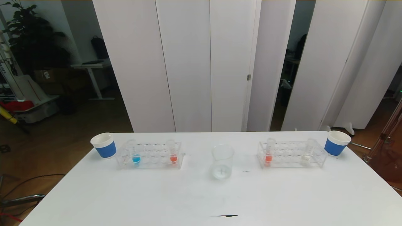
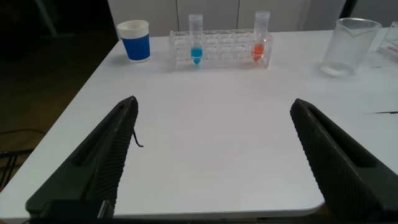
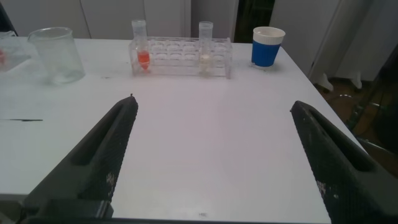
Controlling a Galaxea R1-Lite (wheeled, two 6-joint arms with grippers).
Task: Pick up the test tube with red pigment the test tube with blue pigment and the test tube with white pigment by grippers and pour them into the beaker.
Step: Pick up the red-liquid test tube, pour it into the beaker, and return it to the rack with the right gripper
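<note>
Table (image 1: 125,194): white.
Beaker (image 1: 222,162): clear glass.
Racks (image 1: 150,155): clear.
Tubes: cyan-blue pigment (image 1: 136,159), orange-red pigment (image 1: 173,158), pale whitish pigment (image 1: 305,158).
Paper cups (image 1: 104,145): white, blue band.
Gripper fingers (image 2: 93,168): black, ribbed.

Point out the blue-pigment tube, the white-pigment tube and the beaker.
test tube with blue pigment (image 1: 136,159), head view, blue pigment at its base.
test tube with white pigment (image 1: 305,159), head view, pale lower end.
beaker (image 1: 222,163), head view, glass wall.

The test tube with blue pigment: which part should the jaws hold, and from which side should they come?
Probably the clear upper part of the test tube with blue pigment, approached from above. It stands upright in the left rack, whose walls enclose the lower end. The open left gripper is nearest.
</note>
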